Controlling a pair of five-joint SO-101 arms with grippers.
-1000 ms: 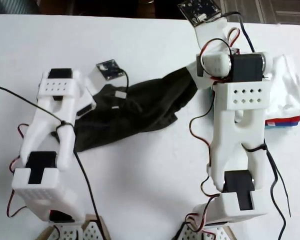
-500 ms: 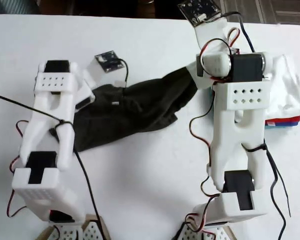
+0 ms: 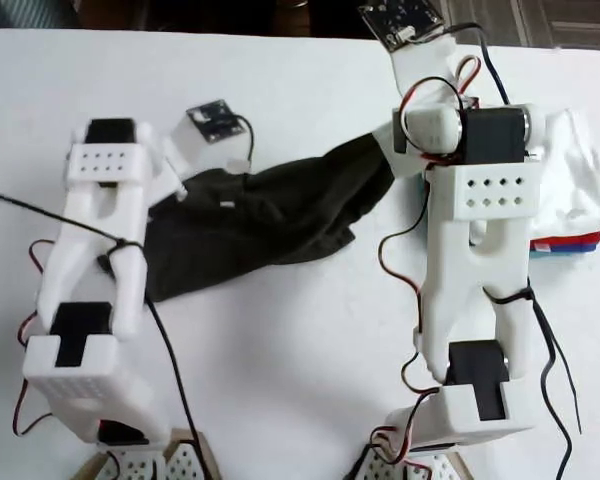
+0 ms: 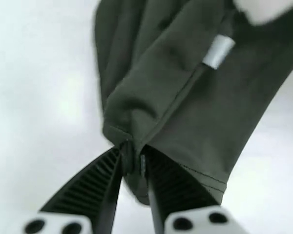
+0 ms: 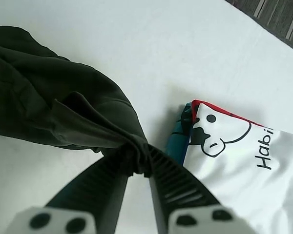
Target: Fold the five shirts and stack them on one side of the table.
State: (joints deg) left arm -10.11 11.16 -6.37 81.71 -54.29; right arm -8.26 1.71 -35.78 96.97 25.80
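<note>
Dark shirt (image 3: 250, 225) lies bunched and stretched across the white desk (image 3: 280, 90), strung between my two grippers.

Left gripper (image 4: 132, 163): clamped on a hemmed fold at one end of the dark shirt, with the cloth pinched between the ribbed fingers.

Right gripper (image 5: 139, 163): clamped on a gathered bunch at the dark shirt's other end. The fabric is drawn into tight creases at the grip.

Small white tag (image 4: 219, 51) sits on a seam of the dark shirt, some way off from my left gripper's hold.

Stack of folded shirts (image 3: 580, 190) sits just beside the end of the dark shirt that my right gripper holds. A white shirt (image 5: 244, 161) with a black cartoon print is on top, with a red edge (image 5: 200, 103) and a teal layer (image 5: 178, 140) under it.

From the high view, my right arm (image 3: 475, 250) crosses over that end of the dark shirt and hides part of the stack. My left arm (image 3: 95, 250) overlaps the dark shirt's opposite end.
</note>
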